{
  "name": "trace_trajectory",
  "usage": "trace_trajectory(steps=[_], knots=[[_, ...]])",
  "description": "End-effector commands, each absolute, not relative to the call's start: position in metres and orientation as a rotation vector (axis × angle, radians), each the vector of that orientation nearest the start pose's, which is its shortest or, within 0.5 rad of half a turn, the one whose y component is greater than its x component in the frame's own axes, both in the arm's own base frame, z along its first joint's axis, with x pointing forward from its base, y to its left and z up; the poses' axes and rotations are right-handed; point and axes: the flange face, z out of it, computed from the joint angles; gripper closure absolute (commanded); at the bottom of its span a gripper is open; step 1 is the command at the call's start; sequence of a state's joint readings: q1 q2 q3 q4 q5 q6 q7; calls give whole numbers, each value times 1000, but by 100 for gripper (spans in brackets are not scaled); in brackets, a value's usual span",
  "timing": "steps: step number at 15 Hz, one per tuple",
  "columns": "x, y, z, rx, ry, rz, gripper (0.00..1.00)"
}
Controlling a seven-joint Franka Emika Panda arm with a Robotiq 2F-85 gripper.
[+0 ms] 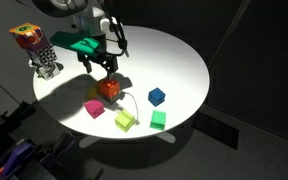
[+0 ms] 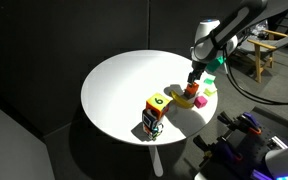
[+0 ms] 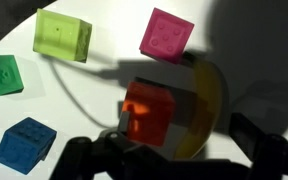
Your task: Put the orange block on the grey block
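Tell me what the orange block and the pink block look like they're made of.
The orange block is probably smooth plastic: its faces are evenly saturated and glow under the light. The pink block is likely moulded plastic with a matte finish: crisp edges and small dimples on its face. Foam cannot be excluded.

White arm, rounded segments, dark joint bands. Black gripper; black cable at wrist. Jaws just dark blurred silhouettes in wrist view.
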State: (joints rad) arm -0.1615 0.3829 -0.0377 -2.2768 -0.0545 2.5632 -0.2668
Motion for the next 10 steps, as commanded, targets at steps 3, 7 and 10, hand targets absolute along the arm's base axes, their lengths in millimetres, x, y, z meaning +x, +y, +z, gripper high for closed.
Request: trace_trajectory(steps=[3,7,10], knots=[[489,-91,201,-3149,-127,156,0],[478,-80,209,-3170,-9,169,0],[471,-71,215,-3184,111,150,0]])
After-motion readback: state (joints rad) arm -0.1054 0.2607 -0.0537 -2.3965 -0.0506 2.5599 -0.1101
